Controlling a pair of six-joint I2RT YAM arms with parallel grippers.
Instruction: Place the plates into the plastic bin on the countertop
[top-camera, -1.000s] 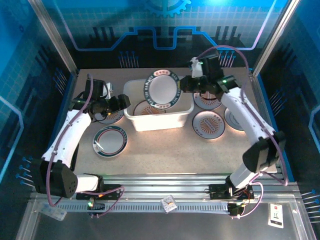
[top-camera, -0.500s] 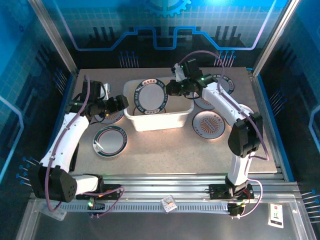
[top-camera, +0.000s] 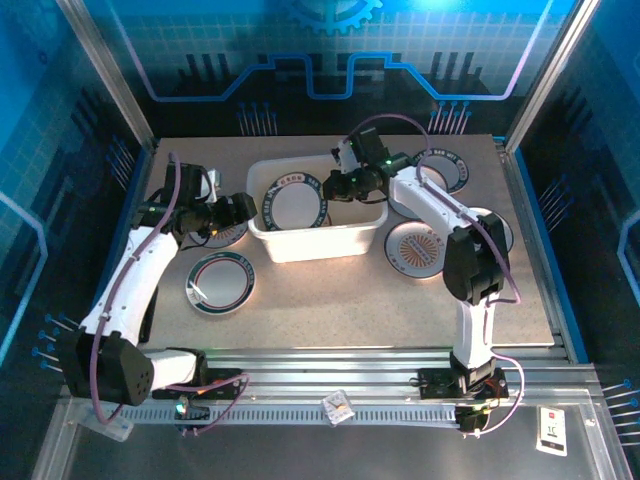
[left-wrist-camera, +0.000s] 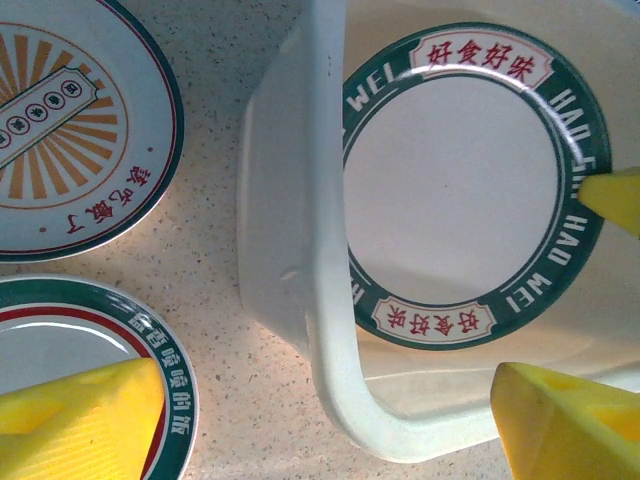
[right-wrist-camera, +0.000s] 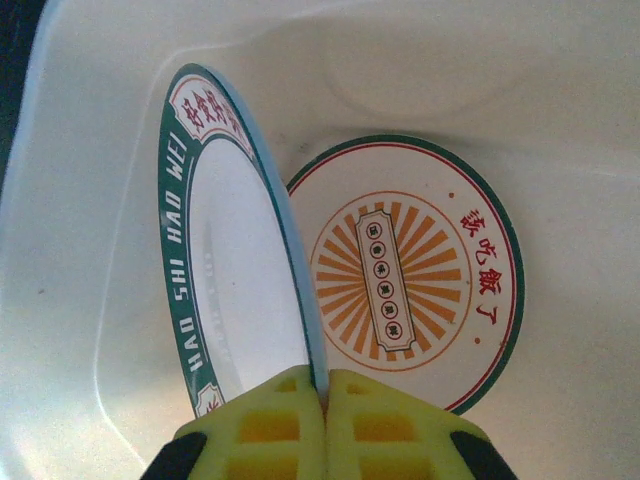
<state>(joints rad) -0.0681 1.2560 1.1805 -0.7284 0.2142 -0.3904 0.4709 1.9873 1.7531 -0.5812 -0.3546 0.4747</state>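
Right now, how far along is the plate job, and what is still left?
Done: one sunburst plate lies flat in the plastic bin. In hand: the right gripper is shut on a green-rimmed plate, tilted inside the bin, not yet released. Still to do: several plates wait on the countertop, such as the ringed plate near the open left gripper.

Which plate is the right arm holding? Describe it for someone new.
Find the white plastic bin on the countertop. Inside it, the right gripper pinches one plate by its rim, tilted on edge. It has a green lettered rim and plain white centre, unlike the orange sunburst plate lying flat on the bin floor.
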